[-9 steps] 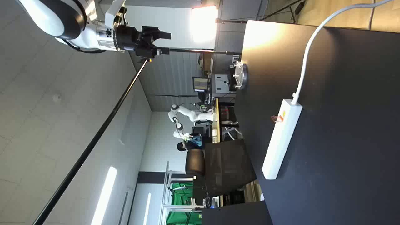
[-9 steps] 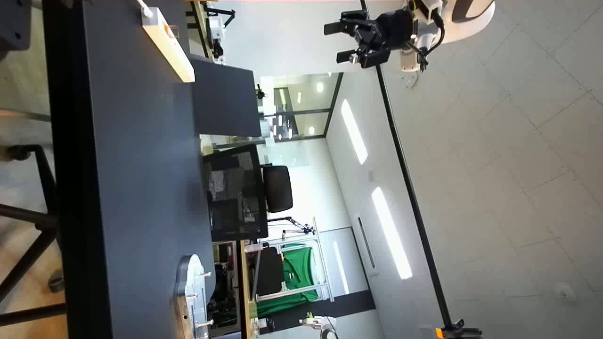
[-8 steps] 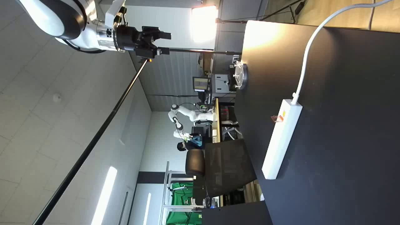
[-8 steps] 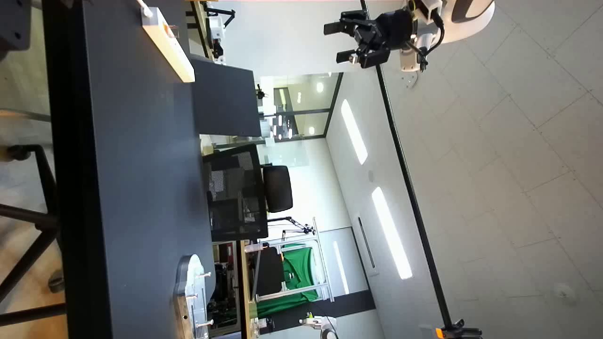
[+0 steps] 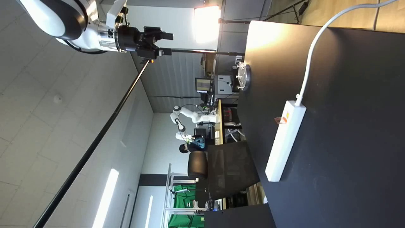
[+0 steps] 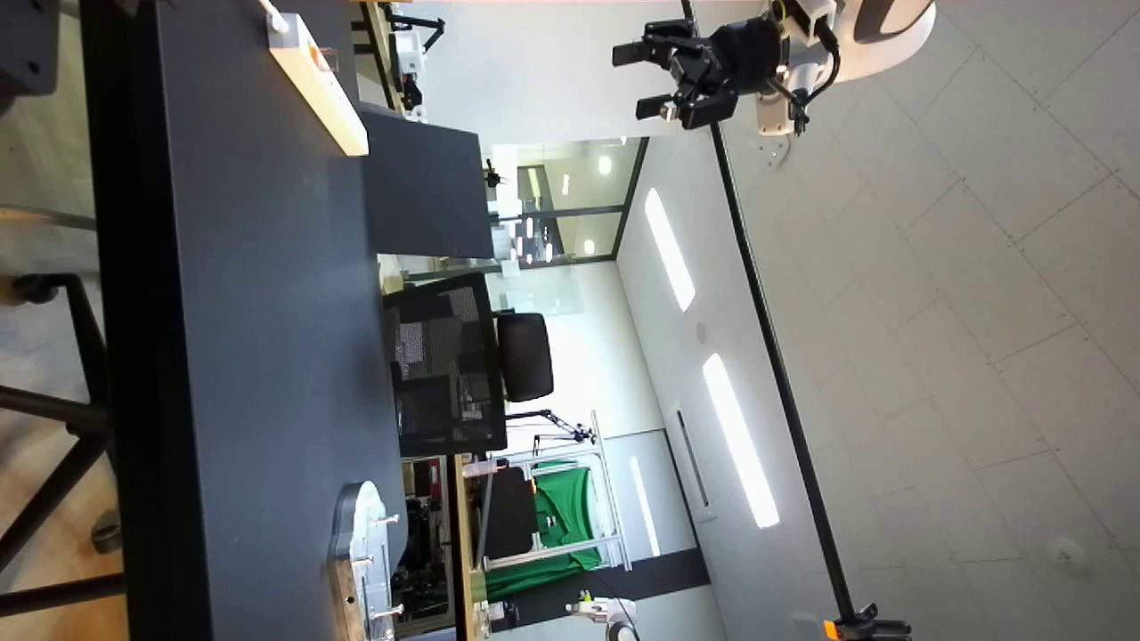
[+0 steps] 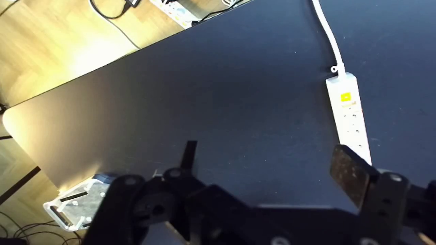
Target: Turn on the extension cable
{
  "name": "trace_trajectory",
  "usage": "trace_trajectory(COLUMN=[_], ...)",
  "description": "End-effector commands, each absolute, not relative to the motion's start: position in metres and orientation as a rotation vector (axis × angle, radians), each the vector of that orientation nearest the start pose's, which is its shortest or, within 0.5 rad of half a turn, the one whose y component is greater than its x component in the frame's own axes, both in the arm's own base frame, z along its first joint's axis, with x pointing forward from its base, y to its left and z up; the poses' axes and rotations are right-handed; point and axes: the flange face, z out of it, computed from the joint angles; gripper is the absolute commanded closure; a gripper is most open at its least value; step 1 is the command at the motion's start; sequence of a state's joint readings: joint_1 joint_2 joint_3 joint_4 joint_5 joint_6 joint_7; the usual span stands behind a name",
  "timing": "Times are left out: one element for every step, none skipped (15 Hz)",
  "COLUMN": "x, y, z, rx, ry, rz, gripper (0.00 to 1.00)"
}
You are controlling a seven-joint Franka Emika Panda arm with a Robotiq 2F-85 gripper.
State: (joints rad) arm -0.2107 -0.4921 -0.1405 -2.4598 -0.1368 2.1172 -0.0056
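Note:
The extension cable is a white power strip that lies on the dark table in both exterior views (image 5: 285,141) (image 6: 319,85). An orange-red switch (image 5: 284,120) sits near its cord end, with a small see-through orange flap standing out beside it. In the wrist view the strip (image 7: 349,119) is at the right, its switch (image 7: 345,97) looks yellow, and one finger hides its far end. A white cord runs off from the switch end. My gripper (image 5: 166,44) is open and empty, high above the table and well apart from the strip; it also shows in an exterior view (image 6: 639,82).
A plate with several pegs (image 5: 243,76) sits at a table corner; it also shows in the wrist view (image 7: 80,204). Chairs stand beyond the dark table (image 6: 267,356). A long black pole (image 5: 104,126) passes near the arm. Another power strip (image 7: 177,13) lies on the floor.

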Motion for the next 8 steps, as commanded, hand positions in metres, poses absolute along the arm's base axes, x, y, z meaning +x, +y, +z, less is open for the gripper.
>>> trace_trajectory(x=[0.385, 0.385, 0.388, 0.394, 0.400, 0.406, 0.413, 0.421], y=[-0.151, -0.151, -0.149, -0.144, -0.137, -0.130, -0.121, -0.111], z=[0.484, 0.484, 0.482, 0.477, 0.470, 0.463, 0.453, 0.441], rx=[-3.184, -3.184, -3.185, -3.184, -3.179, -3.183, -3.180, -3.175], ry=[0.435, 0.435, 0.409, 0.398, 0.329, 0.266, 0.170, 0.064], rz=[-0.217, -0.217, -0.225, -0.240, -0.239, -0.245, -0.241, -0.234], gripper=[0.00, 0.00, 0.00, 0.00, 0.00, 0.00, 0.00, 0.11])
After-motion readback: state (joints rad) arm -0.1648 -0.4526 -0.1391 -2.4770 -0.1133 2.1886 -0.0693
